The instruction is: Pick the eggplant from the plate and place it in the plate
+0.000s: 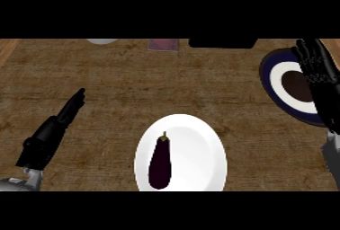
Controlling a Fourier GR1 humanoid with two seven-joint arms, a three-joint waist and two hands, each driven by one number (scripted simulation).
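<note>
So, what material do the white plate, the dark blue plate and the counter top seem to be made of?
The white plate looks like glazed ceramic: plain, smooth, evenly bright, though plastic is possible. The dark blue plate, with a white ring and brown centre, also looks like glazed ceramic, judging by its smooth colour bands. The counter top looks like matte wood: brown with streaky grain.

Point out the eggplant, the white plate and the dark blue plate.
eggplant (160, 164): head view, middle of its purple body.
white plate (199, 152): head view, bare surface right of the eggplant.
dark blue plate (268, 76): head view, left blue rim.
</note>
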